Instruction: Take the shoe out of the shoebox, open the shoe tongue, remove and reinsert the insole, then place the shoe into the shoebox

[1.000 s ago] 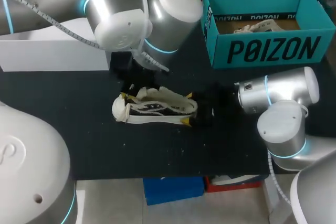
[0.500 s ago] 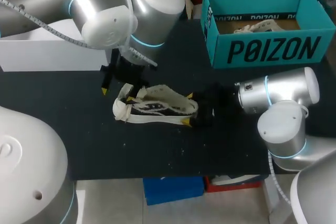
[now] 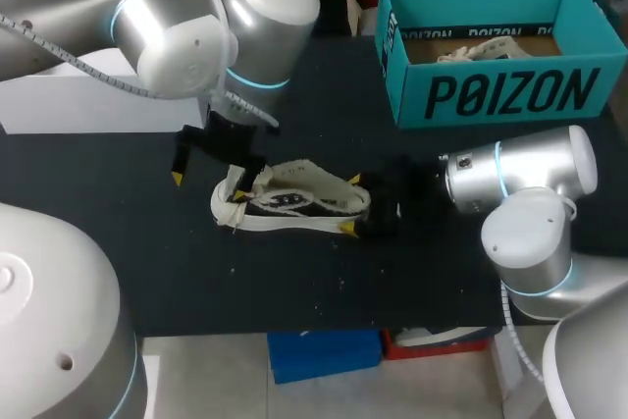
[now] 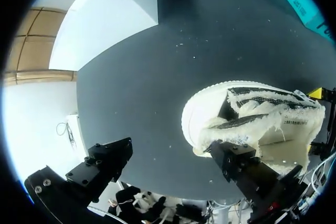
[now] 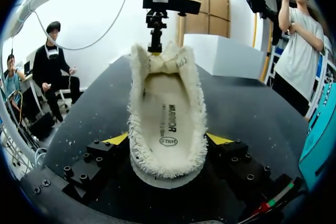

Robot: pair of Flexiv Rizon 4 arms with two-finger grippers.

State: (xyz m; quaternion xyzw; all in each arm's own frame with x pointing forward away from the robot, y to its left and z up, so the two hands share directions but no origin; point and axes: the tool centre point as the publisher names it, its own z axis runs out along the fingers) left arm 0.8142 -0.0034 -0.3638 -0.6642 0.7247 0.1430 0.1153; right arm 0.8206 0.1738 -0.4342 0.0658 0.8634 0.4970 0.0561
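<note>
Shoe (image 3: 291, 199) is out on the dark worktop (image 3: 294, 282), between the white box (image 3: 98, 95) and the teal shoebox (image 3: 496, 95), well apart from both. It seems to stand upright, pale sole edge toward the worktop's near edge. A second shoe (image 3: 481, 46) sits inside the shoebox.

Right fingers (image 5: 231, 156): one on each side of the heel, fleece collar bulging over both, pinching the shoe there.
Left fingers (image 4: 105, 163): spread wide at the toe end, holding nothing. One is just beside the toe cap, the other well apart over bare worktop.

Handling, my guess: light and soft-walled, with a fleecy lining that gives under pressure. The collar will fold rather than resist. Sole rim and heel look the stiffest parts, so the heel is a sound place to hold.

Insole (image 5: 168, 121) lies flat and seated inside. Likely thin and floppy. Best pinched at its heel edge and peeled up while the other arm steadies the shoe. The fleece may drag on it going back in.

Writing: big dark block letters on the shoebox's front wall, with a band of smaller print inside its far wall. The insole carries a line of dark print and an oval stamp. Noted as present, not copied down.
</note>
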